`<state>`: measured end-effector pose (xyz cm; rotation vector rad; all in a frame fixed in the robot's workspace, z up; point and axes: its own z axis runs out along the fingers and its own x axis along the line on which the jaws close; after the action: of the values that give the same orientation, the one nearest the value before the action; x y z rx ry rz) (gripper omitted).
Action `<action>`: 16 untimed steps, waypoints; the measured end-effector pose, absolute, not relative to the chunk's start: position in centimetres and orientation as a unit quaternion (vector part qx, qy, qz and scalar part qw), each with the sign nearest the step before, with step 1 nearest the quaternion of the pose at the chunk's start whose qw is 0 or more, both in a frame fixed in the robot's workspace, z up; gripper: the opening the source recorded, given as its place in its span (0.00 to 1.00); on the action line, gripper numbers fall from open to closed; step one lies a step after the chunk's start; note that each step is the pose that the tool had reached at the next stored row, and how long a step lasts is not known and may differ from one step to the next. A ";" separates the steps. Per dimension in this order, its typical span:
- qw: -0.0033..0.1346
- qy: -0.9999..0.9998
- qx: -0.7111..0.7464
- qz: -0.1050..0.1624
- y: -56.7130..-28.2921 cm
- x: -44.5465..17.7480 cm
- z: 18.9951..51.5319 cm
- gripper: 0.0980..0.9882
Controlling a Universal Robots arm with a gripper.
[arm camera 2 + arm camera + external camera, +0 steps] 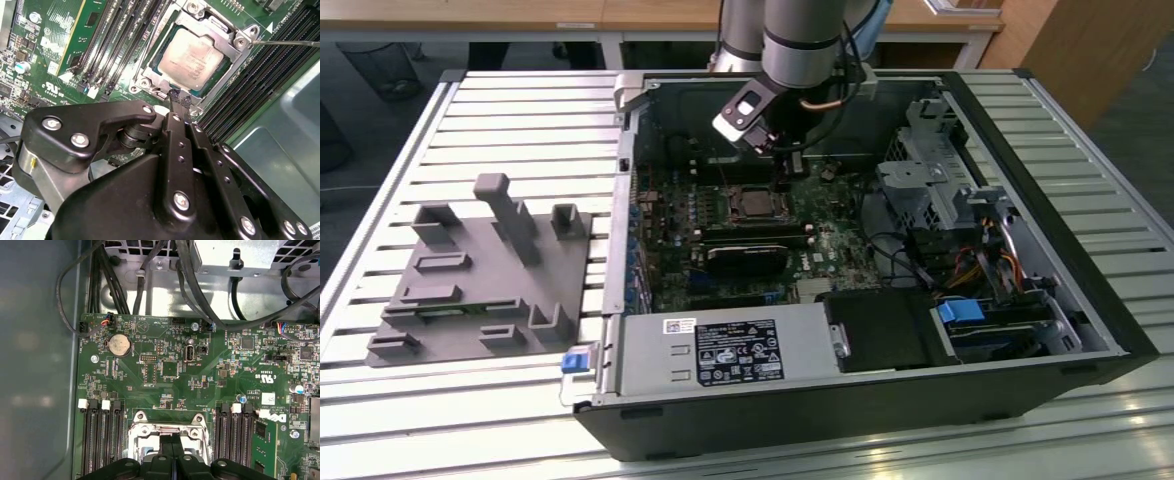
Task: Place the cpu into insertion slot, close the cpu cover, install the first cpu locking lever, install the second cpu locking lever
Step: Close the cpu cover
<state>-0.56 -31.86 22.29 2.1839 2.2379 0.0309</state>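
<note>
exterior view: arm [801,50] reaches into open computer case [854,420] on slatted bench [520,110]; jaws hang just beside insertion slot [750,204]; grey fixture [480,270] on exterior view's left.
second wrist view: jaws closed together, gripping nothing, tips at slot edge; cpu [192,57] seated in slot, cpu cover [226,31] lying flat around it; thin lever rod [287,43] sticks out from corner.
first wrist view: closed jaws over cover, memory slots [102,440] on either side.
</note>
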 end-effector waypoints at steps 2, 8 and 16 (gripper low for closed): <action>0.007 0.716 0.698 0.010 -31.9 -0.6 22.3 0.01; 0.006 0.716 0.698 0.011 -31.9 -1.1 22.3 0.01; 0.006 0.716 0.698 0.011 -31.9 -1.7 22.2 0.01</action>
<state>-1.65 -31.86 22.23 2.1858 2.2397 0.0352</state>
